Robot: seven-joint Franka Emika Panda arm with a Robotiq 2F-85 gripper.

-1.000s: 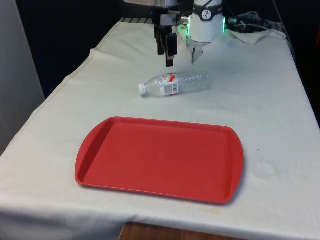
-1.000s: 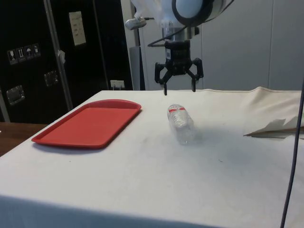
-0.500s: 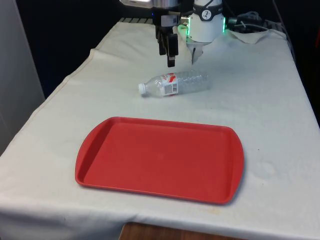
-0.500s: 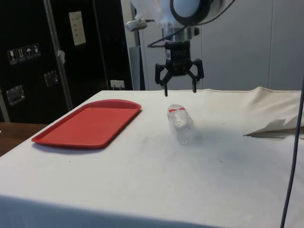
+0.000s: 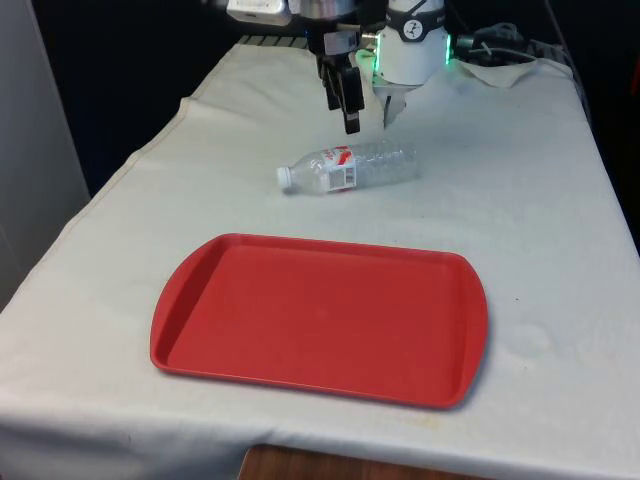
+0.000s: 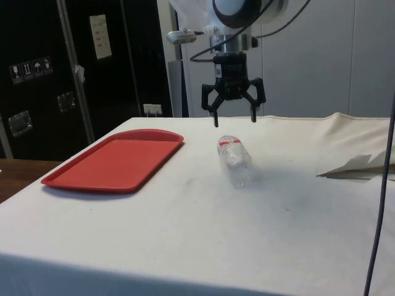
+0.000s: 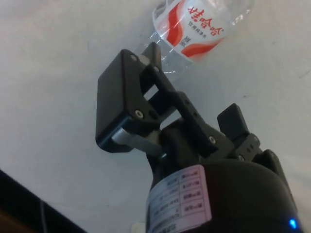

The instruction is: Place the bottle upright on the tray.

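Bottle (image 7: 194,29) clear of hand (image 6: 234,119)

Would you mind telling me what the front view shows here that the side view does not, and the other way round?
The front view alone shows the bottle's white cap, pointing to the front view's left. The side view alone shows the gripper open, hanging clear above the bottle, and dark cabinets behind. Both show the bottle lying on its side on the white cloth, apart from the tray.

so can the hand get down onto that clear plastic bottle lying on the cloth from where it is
Probably yes: the hand hangs open above the clear plastic bottle, which lies on its side, with nothing between them.
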